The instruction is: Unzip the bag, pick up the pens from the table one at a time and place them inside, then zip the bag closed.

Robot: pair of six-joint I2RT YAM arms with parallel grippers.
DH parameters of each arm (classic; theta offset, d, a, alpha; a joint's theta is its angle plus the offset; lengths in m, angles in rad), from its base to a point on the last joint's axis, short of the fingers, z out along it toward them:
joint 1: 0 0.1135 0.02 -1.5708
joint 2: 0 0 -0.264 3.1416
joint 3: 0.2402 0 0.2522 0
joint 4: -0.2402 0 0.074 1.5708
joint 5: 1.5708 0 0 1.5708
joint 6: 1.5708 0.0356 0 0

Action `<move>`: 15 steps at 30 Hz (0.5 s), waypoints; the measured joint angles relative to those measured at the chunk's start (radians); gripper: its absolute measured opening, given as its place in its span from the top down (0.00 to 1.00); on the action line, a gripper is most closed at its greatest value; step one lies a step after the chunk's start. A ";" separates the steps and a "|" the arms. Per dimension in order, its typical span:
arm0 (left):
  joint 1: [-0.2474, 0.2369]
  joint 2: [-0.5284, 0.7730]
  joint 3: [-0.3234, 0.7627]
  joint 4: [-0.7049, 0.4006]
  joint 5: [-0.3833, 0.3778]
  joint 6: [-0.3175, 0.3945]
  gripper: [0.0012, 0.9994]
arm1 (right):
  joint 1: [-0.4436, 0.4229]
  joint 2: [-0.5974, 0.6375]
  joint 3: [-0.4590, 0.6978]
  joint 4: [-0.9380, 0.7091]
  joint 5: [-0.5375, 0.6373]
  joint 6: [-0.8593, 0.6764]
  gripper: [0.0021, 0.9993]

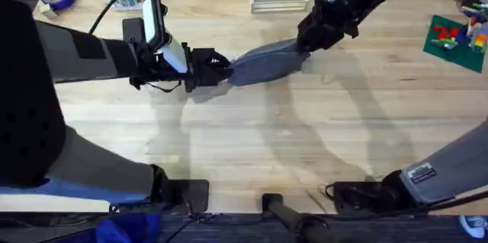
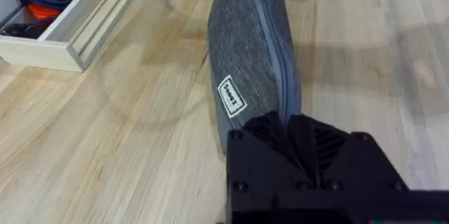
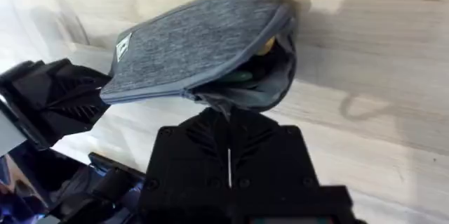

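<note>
A: Left gripper (image 1: 217, 68), state?

B: I read its jaws pinched on the near end of the bag (image 1: 267, 62). From the left wrist camera the bag (image 2: 252, 62) runs straight out ahead of them, zipper seam up, white label on its side.

A: Right gripper (image 1: 305, 43)?

B: Jaws pressed together on the zipper end at the far side. Bag (image 3: 203, 48) gapes partly open just beyond them; something green and something yellowish inside, too hidden to name.

A: Outward?

B: Bag stretched between both jaws, over the bench (image 1: 252, 144). White tray box (image 2: 77, 24) off beside the left jaws.
</note>
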 joint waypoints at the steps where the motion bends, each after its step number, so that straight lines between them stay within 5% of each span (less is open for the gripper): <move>1: 0.000 0.000 0.000 0.000 0.000 0.000 0.96 | -0.005 0.000 0.000 0.000 0.000 -0.003 0.97; 15: 0.000 0.000 0.000 -0.001 0.000 0.000 0.96 | -0.027 0.000 0.000 -0.045 0.078 -0.028 0.97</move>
